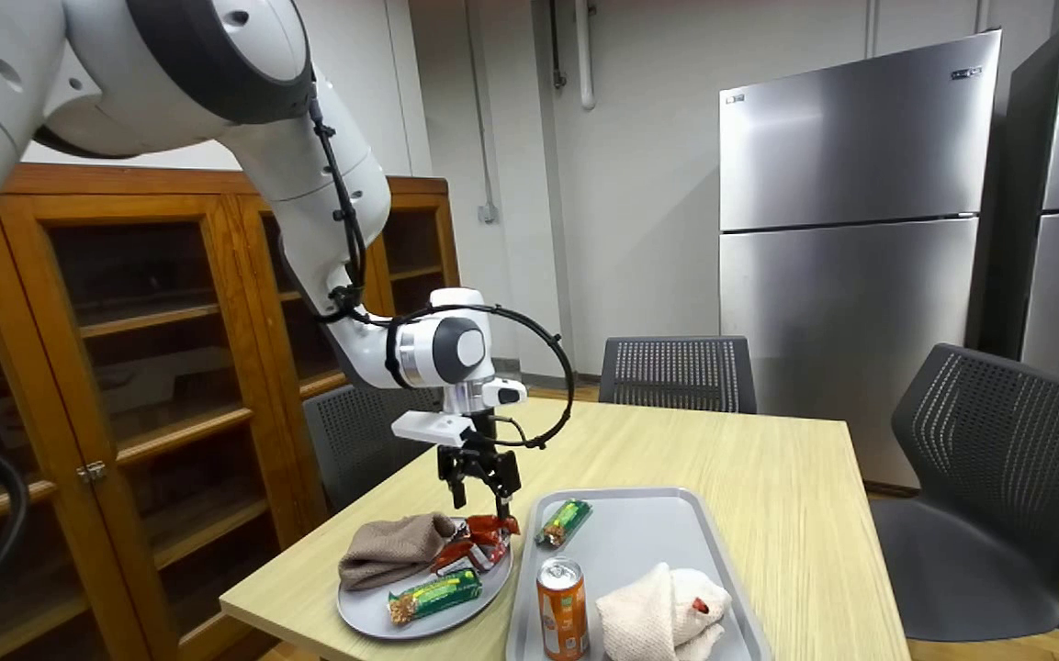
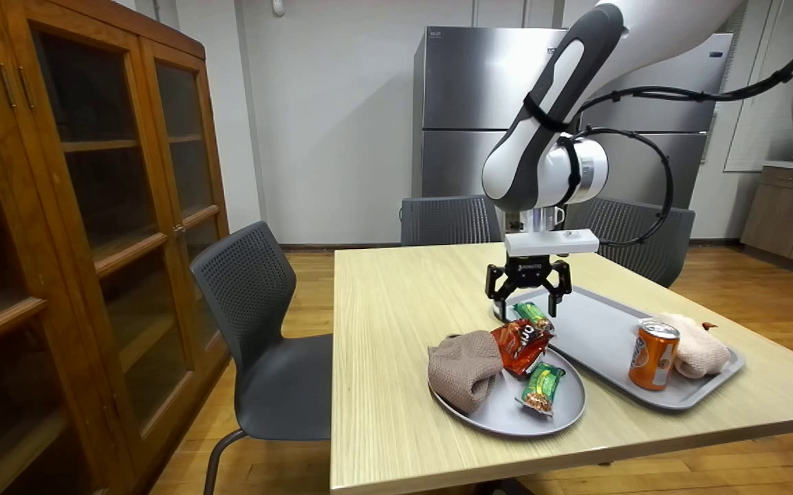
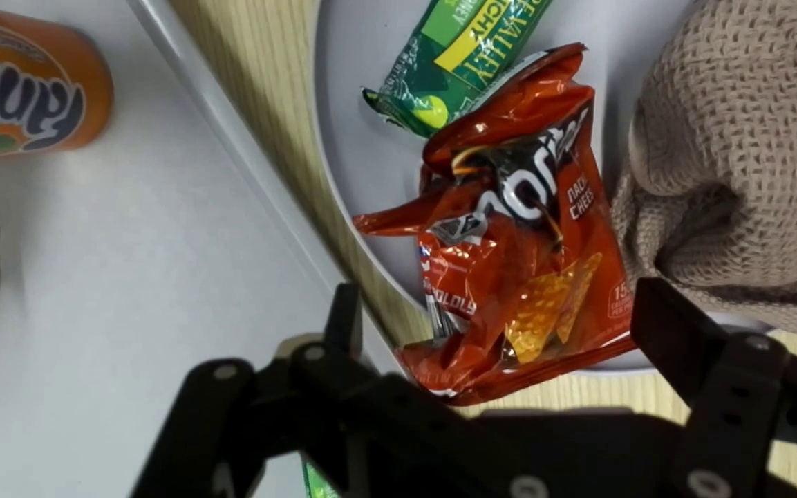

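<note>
Doritos bag (image 3: 533, 235) lies just below the hand (image 2: 528, 316), overhanging its plate (image 3: 363, 159), probably because the brown cloth (image 3: 751, 138) crowds it. Spread wide, the hand holds nothing.

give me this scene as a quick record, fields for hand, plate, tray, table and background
hand: open, at the red Doritos bag; whether a finger touches it is unclear
plate: brown cloth, Doritos bag overhanging the rim, one green bar
tray: another green bar, upright orange Fanta can, pale cloth with a bit of red showing
table: light wood, plate and tray side by side
background: wooden cabinet with glass doors, dark chairs, steel refrigerators
</note>
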`<state>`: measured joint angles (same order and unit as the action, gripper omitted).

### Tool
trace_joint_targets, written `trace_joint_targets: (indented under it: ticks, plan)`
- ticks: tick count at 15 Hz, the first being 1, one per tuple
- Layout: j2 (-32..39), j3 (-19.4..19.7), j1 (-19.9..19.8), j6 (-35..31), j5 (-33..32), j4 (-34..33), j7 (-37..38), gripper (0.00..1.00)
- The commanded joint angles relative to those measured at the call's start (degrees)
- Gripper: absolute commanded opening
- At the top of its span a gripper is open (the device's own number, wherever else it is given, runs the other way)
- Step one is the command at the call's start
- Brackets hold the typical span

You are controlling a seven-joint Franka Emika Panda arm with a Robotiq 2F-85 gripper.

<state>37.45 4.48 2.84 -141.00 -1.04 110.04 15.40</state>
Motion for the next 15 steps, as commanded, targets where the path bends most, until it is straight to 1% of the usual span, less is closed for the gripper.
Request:
trace_joint_targets:
  ticks: [1, 3, 4, 5, 11, 12, 13, 15]
  plan:
    - [1.93, 0.26, 0.39, 2.64, 0.89, -3.12, 1.27, 1.0]
    - [2.28, 0.29, 0.44, 2.74, 0.92, -3.44, 1.23, 1.0]
    - [2.45, 0.44, 0.58, 2.65, 0.71, -3.53, 1.25, 0.75]
    - [2.63, 0.4, 0.51, 2.74, 0.8, -3.7, 1.18, 0.74]
    - [3.04, 0.39, 0.42, 3.18, 0.9, -4.17, 1.14, 0.27]
    - [3.09, 0.39, 0.41, 3.23, 0.91, -4.22, 1.14, 0.2]
    - [3.12, 0.38, 0.4, 3.26, 0.92, -4.27, 1.13, 0.12]
    - [3.11, 0.31, 0.33, 3.27, 1.0, -4.23, 1.02, 0.0]
